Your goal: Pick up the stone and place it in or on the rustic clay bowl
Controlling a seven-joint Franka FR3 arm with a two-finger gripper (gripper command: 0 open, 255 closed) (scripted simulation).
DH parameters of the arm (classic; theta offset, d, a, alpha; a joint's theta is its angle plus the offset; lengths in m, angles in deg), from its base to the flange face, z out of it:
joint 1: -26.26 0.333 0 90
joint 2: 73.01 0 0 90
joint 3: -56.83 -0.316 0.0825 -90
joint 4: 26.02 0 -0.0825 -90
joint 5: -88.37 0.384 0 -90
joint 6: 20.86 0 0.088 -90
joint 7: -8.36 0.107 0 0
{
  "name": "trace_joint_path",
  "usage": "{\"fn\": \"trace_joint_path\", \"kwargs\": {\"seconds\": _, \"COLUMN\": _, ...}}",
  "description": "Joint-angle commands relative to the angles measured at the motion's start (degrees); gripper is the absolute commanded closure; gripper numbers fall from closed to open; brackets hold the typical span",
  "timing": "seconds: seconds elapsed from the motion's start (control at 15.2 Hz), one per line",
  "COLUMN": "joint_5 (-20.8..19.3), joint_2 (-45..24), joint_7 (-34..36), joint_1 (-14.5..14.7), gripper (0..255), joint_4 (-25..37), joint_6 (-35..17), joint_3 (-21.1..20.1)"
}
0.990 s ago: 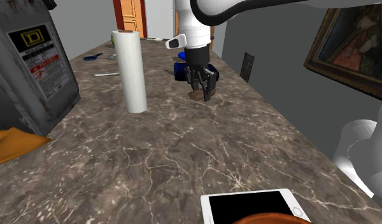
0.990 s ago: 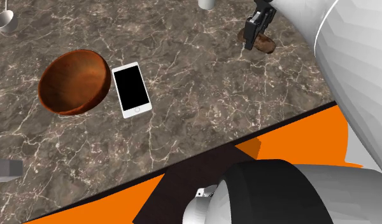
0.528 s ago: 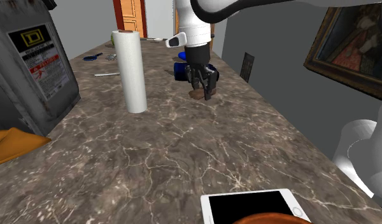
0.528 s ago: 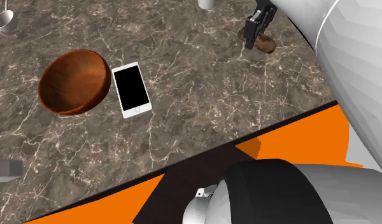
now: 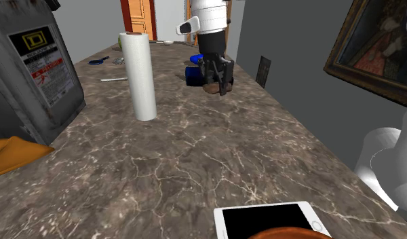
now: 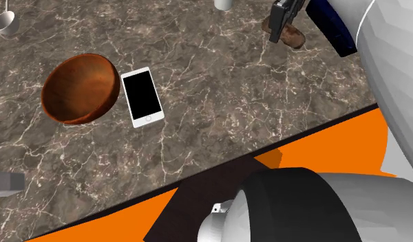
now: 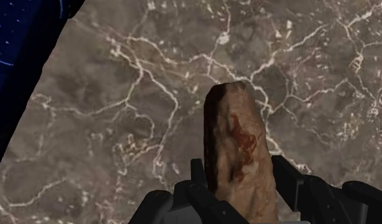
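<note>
Here, end effector clasping rough oblong stone, veined marble counter

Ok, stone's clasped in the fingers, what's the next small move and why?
Probably start carrying the stone toward the clay bowl, keeping height: the gripper clasps it seemingly clear of the marble counter, and the phone lies right beside the bowl on the way.

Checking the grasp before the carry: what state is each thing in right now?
gripper: shut on the stone.
stone: clasped on both sides.
bowl: upright, empty.
phone: lying face up, screen black.
paper roll: standing upright.
</note>
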Motion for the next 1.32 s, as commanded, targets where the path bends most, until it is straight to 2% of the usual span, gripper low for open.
{"fn": "trace_joint_path", "kwargs": {"seconds": 0.0, "joint_5": 0.0, "joint_2": -0.5, "joint_7": 0.0, "joint_1": 0.0, "gripper": 255, "joint_4": 2.2, "joint_6": 1.8, "joint_3": 0.0}}
{"fn": "trace_joint_path", "kwargs": {"seconds": 1.12, "joint_5": -0.7, "joint_2": -6.1, "joint_7": -0.3, "joint_1": 0.3, "gripper": 255, "joint_4": 22.9, "joint_6": 16.9, "joint_3": -0.3}}
{"fn": "trace_joint_path", "kwargs": {"seconds": 1.25, "joint_5": -0.4, "joint_2": -5.0, "joint_7": 0.9, "joint_1": 1.0, "gripper": 255, "joint_4": 21.8, "joint_6": 17.0, "joint_3": -0.8}}
